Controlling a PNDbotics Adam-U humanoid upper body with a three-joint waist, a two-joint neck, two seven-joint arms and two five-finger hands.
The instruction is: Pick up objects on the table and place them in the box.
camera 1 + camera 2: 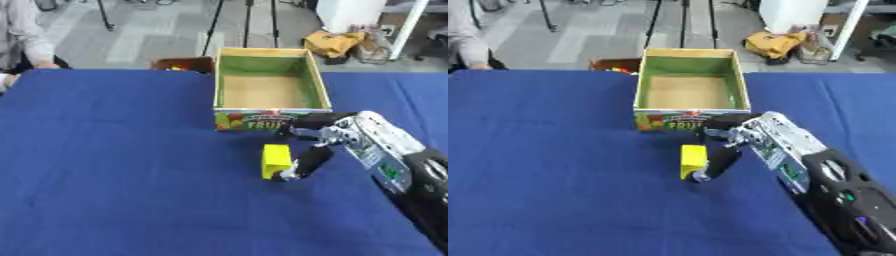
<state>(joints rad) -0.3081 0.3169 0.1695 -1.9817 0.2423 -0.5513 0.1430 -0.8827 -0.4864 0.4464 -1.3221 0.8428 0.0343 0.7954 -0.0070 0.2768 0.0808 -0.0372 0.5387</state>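
Observation:
A small yellow block [276, 160] stands upright on the blue table [114, 165], just in front of the box. The box [317, 80] is open-topped, with green inner walls, a bare cardboard floor and a fruit print on its front face. My right hand [350, 136] comes in from the lower right and hovers beside the block. Its thumb [311, 162] reaches down against the block's right side, while the fingers [306, 120] stretch left above the block, close to the box front. The fingers are spread, not closed round the block. My left hand does not show.
A brown carton [184, 64] with small coloured things sits behind the table's far edge, left of the box. A person's sleeve [22, 30] shows at the far left corner. A yellow bag [332, 42] lies on the floor beyond.

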